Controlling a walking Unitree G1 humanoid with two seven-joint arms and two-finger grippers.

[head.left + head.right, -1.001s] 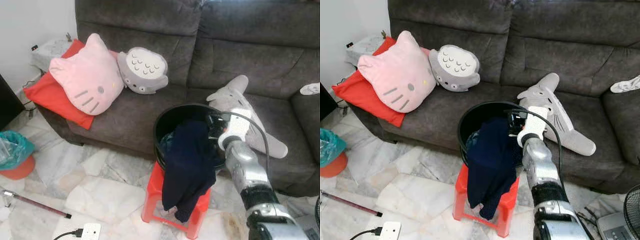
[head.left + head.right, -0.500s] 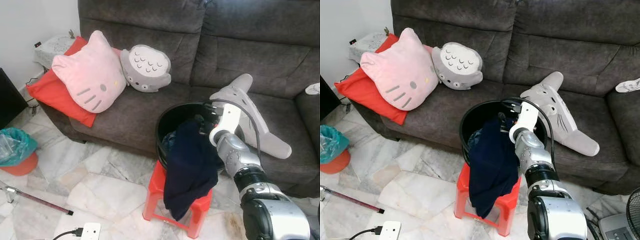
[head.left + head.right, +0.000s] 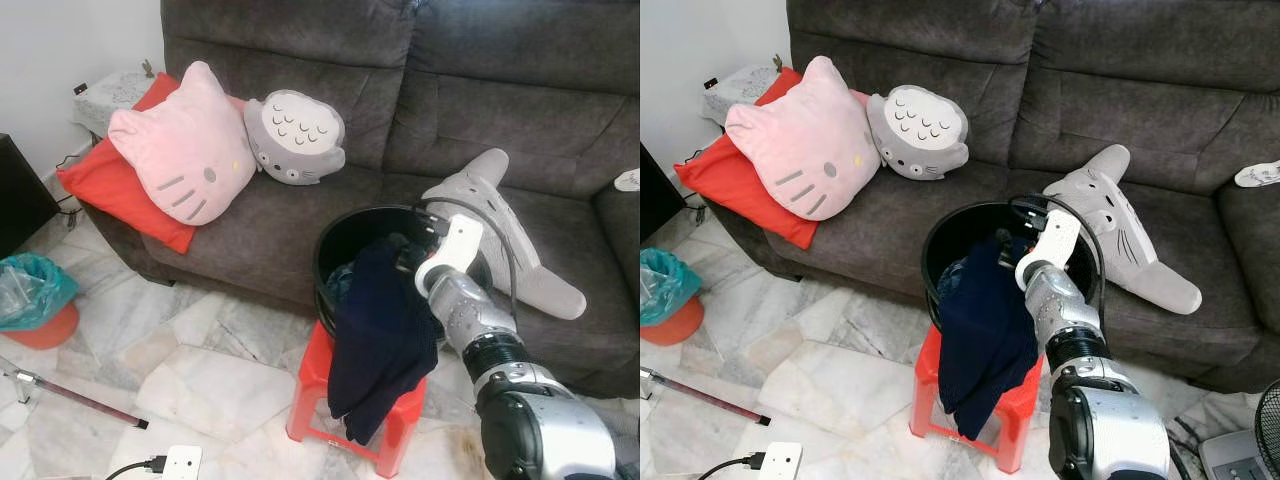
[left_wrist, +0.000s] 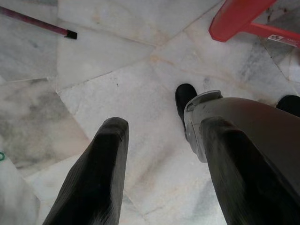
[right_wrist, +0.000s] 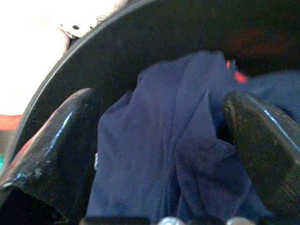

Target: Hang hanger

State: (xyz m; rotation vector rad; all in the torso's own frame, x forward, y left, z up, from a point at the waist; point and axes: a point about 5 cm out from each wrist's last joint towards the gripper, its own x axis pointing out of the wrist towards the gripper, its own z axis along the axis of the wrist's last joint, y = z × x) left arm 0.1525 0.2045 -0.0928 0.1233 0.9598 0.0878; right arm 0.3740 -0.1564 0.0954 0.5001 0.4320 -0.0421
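The right gripper (image 5: pixel 159 140) sits at the rim of the black bucket (image 3: pixel 345 235), centre right of the left eye view, fingers spread wide on either side of the dark navy garment (image 3: pixel 383 340). That garment drapes over the bucket's front edge and down past the red stool (image 3: pixel 312 390) which carries the bucket. No hanger can be made out; it may lie under the cloth inside the bucket, but this cannot be confirmed.

Procedure, as judged: lower the spread fingers around a thick fold near the rim, close firmly, then lift straight up so the cloth clears the rim without tipping the bucket off the stool.

The left gripper (image 4: pixel 161 154) hangs idle over the marble floor (image 4: pixel 117 70), fingers apart and empty.

Count: one bucket, one stool, one navy garment. On the grey sofa (image 3: pixel 480 100), across the upper frame, are one pink cat cushion (image 3: pixel 180 160), one red cushion (image 3: pixel 100 185), one round grey plush (image 3: pixel 295 138) and one grey ray plush (image 3: pixel 490 190).
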